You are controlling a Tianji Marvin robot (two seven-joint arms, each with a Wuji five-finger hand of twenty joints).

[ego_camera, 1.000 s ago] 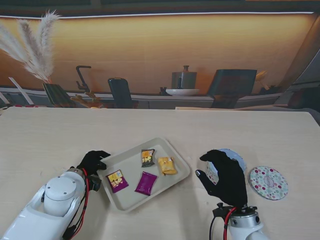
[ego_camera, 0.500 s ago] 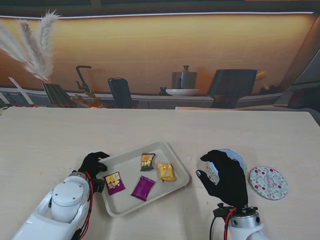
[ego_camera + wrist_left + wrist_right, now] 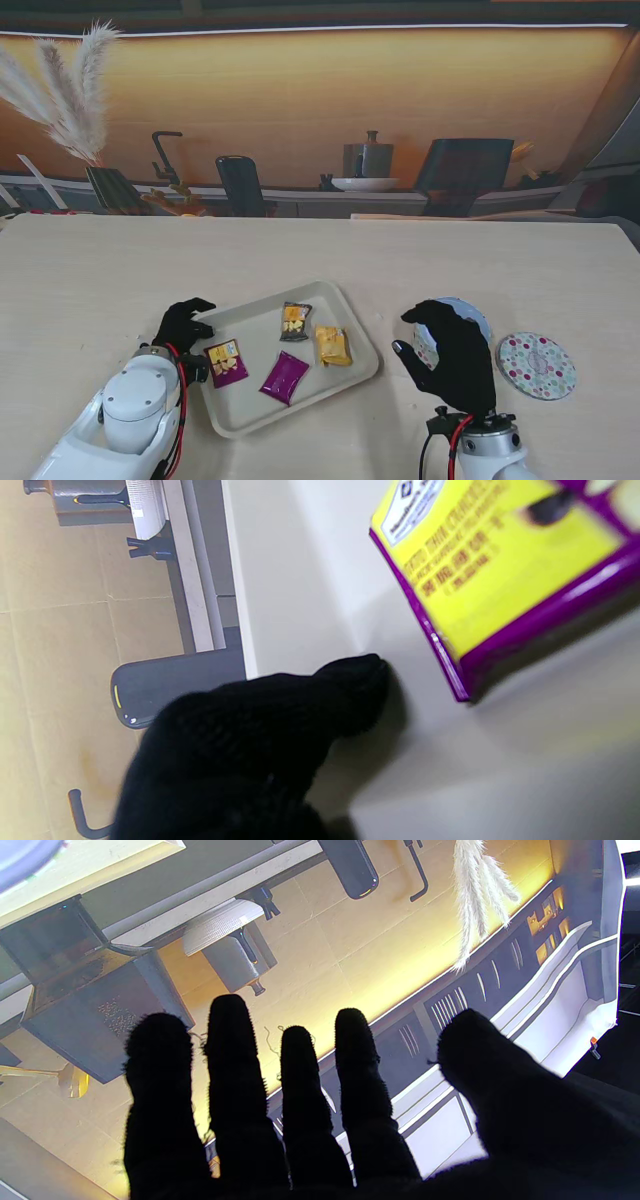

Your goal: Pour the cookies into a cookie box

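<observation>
Cream tray (image 3: 250, 410) carries four cookie packets on the counter (image 3: 100, 270); the left hand (image 3: 183, 325) pinches its far-left corner, likely to tip it. The right hand (image 3: 452, 352), fingers spread and empty, hovers over the cookie box (image 3: 470, 315), lid (image 3: 537, 365) just beside. Left wrist view: a black finger (image 3: 350, 690) presses the tray by the purple-yellow packet (image 3: 500, 570). Right wrist view: fingers (image 3: 235, 1065) wide apart, holding nothing.

Matt cream plastic tray (image 3: 357, 338); glossy foil packets (image 3: 284, 377); pale wood-grain table (image 3: 120, 270).
</observation>
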